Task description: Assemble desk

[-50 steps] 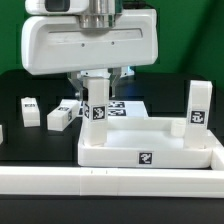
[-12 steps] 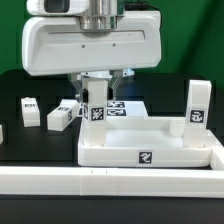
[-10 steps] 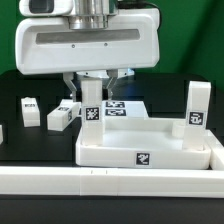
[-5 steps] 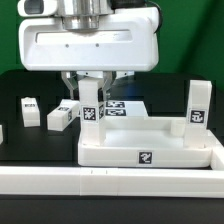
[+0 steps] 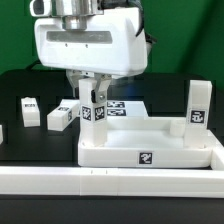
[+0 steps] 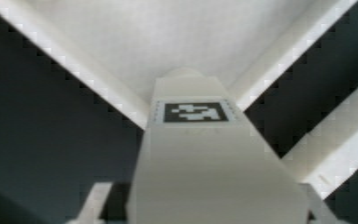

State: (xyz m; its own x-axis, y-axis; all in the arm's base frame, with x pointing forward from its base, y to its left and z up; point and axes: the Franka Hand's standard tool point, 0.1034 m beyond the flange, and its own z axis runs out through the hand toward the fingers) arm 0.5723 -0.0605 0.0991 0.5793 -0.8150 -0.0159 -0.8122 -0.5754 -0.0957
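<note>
The white desk slab (image 5: pixel 150 142) lies with its raised rim up, and one square leg (image 5: pixel 197 108) stands in its near corner on the exterior view's right. My gripper (image 5: pixel 92 98) is shut on another upright leg (image 5: pixel 97 112) at the slab's near corner on the exterior view's left. In the wrist view this tagged leg (image 6: pixel 195 112) fills the middle. A finger (image 6: pixel 98 205) shows on each side of it, and the slab rim (image 6: pixel 87 50) lies beyond. Two loose legs (image 5: pixel 30 110) (image 5: pixel 62 117) lie on the table at the exterior view's left.
The marker board (image 5: pixel 128 106) lies flat behind the slab. A long white rail (image 5: pixel 110 182) runs along the front edge. Another small white piece (image 5: pixel 2 132) shows at the exterior view's left edge. The table top is black.
My gripper head has turned about its vertical axis while staying over the same corner. The held leg has stayed upright in place. The slab and the loose legs have not moved.
</note>
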